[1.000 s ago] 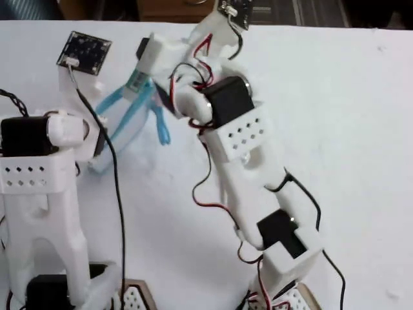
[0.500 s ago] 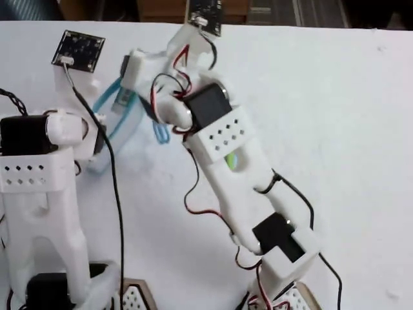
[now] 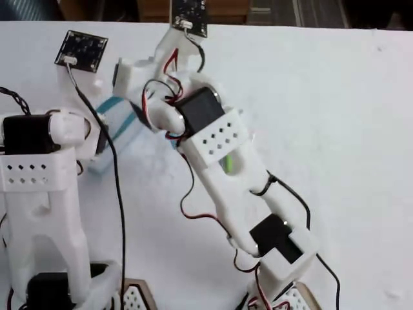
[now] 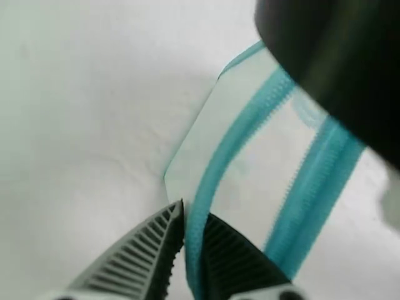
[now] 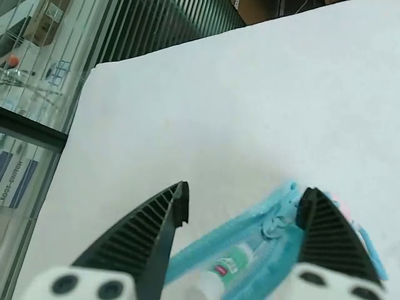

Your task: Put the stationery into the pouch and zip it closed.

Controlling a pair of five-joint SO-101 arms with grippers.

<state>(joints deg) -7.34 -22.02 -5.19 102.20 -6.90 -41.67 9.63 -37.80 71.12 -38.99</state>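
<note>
— Our left gripper (image 4: 190, 215) is pinched tight on the teal zipper edge of the pouch (image 4: 250, 169).
— Our right gripper (image 5: 245, 197) gapes wide above it, holding nothing. From there we see a white, green-labelled stick (image 5: 222, 272) inside.
— Clear plastic, lying on the white table (image 3: 335, 97).

Clear teal-zippered pouch (image 3: 119, 126) lying on the white table (image 3: 335, 97), a white, green-labelled tube (image 5: 220, 275) inside

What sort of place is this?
Likely a lab or workshop: two wired robot arms share a white table, with a teal pouch between them, and slatted blinds and glass panes beyond.
</note>
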